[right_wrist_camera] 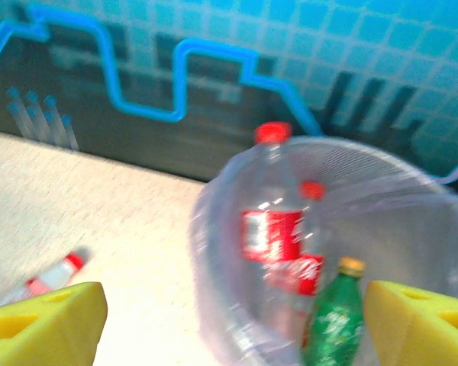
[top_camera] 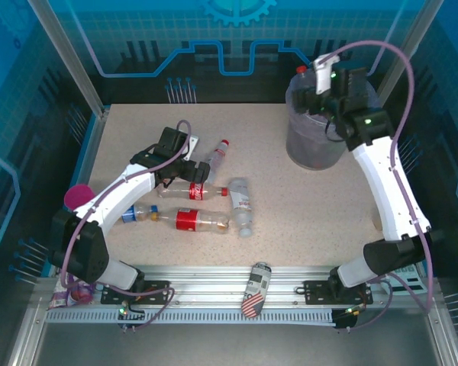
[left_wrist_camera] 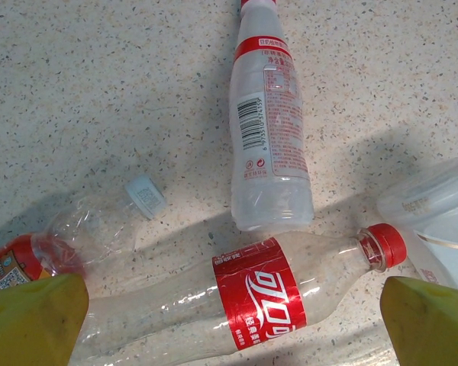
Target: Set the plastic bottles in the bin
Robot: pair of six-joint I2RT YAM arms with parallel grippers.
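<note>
Several plastic bottles lie mid-table. My left gripper (top_camera: 178, 169) hovers open over them. In the left wrist view it (left_wrist_camera: 237, 299) straddles a red-labelled, red-capped bottle (left_wrist_camera: 259, 301) without touching it. Beyond that lie a white bottle (left_wrist_camera: 267, 130) and a crushed one with a pale cap (left_wrist_camera: 99, 229). The grey bin (top_camera: 314, 141) with its lavender liner stands at the back right. My right gripper (top_camera: 320, 93) hangs open above its rim. In the blurred right wrist view, a red-capped bottle (right_wrist_camera: 271, 229) stands in the bin (right_wrist_camera: 214, 252) with a green bottle (right_wrist_camera: 336, 324).
A stars-and-stripes can (top_camera: 254, 288) lies on the front rail between the arm bases. A small pink cup (top_camera: 78, 196) sits at the table's left edge, by the left arm. A clear bottle (top_camera: 242, 204) lies right of the pile. Blue panels wall in the table.
</note>
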